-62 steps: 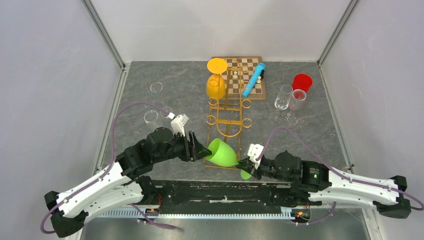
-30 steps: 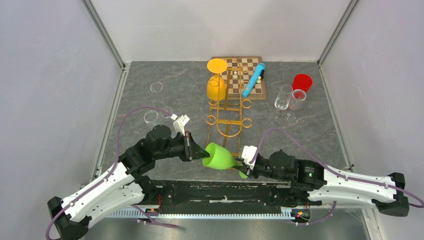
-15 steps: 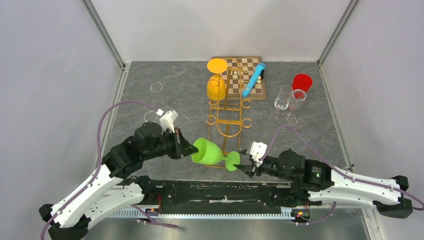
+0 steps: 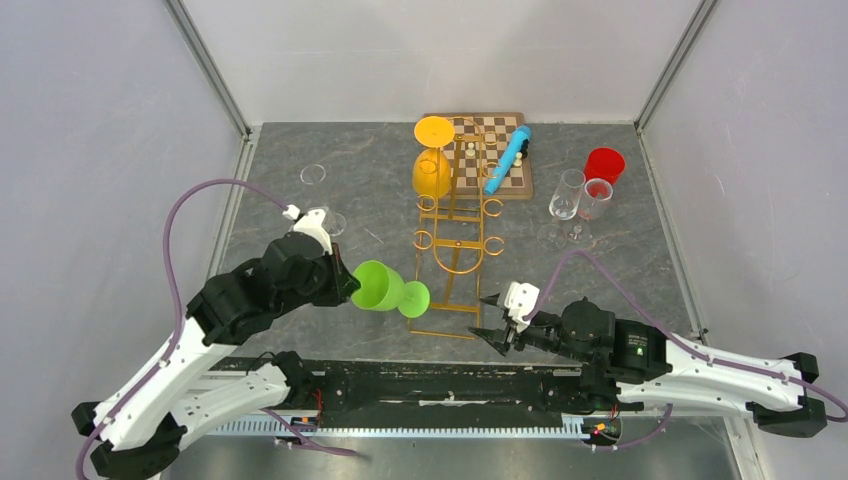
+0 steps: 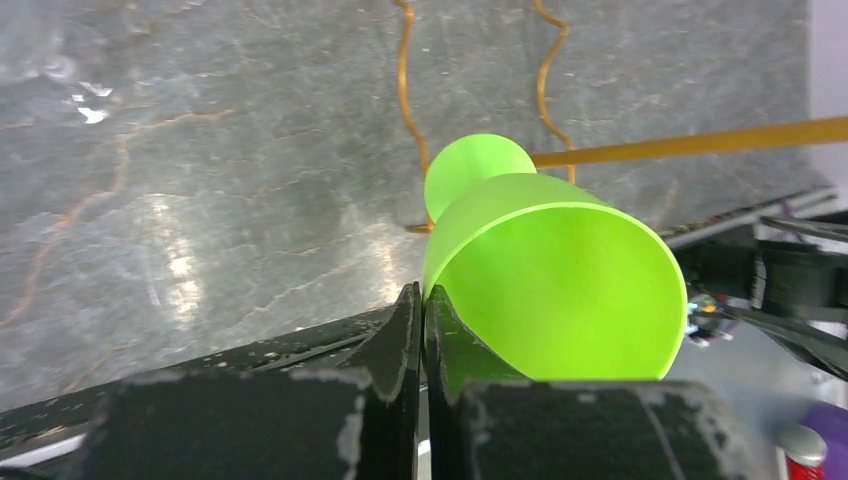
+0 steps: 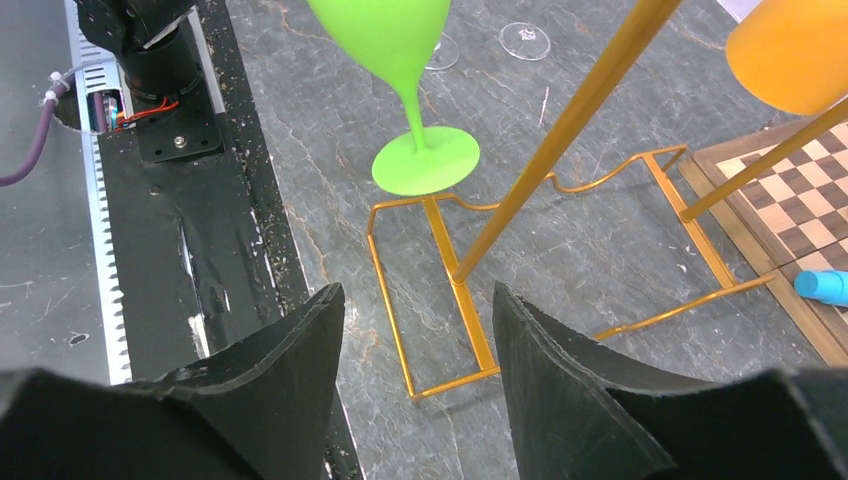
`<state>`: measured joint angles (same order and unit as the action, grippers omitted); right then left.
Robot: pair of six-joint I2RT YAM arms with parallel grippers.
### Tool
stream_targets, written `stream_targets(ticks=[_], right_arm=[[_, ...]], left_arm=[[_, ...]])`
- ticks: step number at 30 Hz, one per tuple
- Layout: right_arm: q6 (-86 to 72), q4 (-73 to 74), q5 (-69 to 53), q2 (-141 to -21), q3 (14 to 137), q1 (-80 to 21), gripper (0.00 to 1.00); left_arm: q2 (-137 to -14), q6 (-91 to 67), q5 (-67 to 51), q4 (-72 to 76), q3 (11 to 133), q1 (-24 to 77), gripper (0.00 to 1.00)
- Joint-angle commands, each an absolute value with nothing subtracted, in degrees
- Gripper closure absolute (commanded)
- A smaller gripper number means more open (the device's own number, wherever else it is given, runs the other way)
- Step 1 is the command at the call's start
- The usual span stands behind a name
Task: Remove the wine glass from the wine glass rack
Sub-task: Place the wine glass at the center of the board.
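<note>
— Whereabouts of the green wine glass?
— Off the hooks and up in the air, just left of the near end of the wine glass rack.
— Held how?
— Pinched by the rim in the left gripper, with the jaws clamped tight on the bowl wall and no other support.
— Long axis?
— Tilted, nearer upright than level: mouth up toward the left gripper, foot toward the rack, just beside the near left corner of the wire base. Hard to tell from above whether touching. From the right wrist, apparently hanging clear over that corner.
— And the right gripper?
— Spread apart and empty, on the other side of the rack's near end, aimed at the base and the upright post, apart from the glass.
— Nearer arm, then?
— Left, plainly; already carrying. Probably just a matter of drawing the glass leftward, away from the wire, then setting it down foot first. Worth minding the swing with only a rim pinch.
— Orange wine glass?
— Hanging upside down at the rack's far end.
</note>
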<state>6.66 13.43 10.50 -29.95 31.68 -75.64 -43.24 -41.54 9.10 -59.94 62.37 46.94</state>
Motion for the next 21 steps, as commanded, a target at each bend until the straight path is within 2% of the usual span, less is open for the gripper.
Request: stream_targets(ticks=[1,10,21], right_arm=[[6.8,10.4,11.9,-28.3,31.2,-75.8,0.41],[5.1,8.0,11.5,-26.0,27.4,-75.8,0.40],[3.5,4.6,8.8,-23.6,23.2,-75.8,0.39]], left_arm=[[-46.8,-37.2,19.3,-63.1,66.8,46.8,0.98],[-57.3,-33.7,24.6,-62.0,72.6,46.0,0.98],[-67.0,-26.3,17.8,-55.5,77.0,30.9,0.98]])
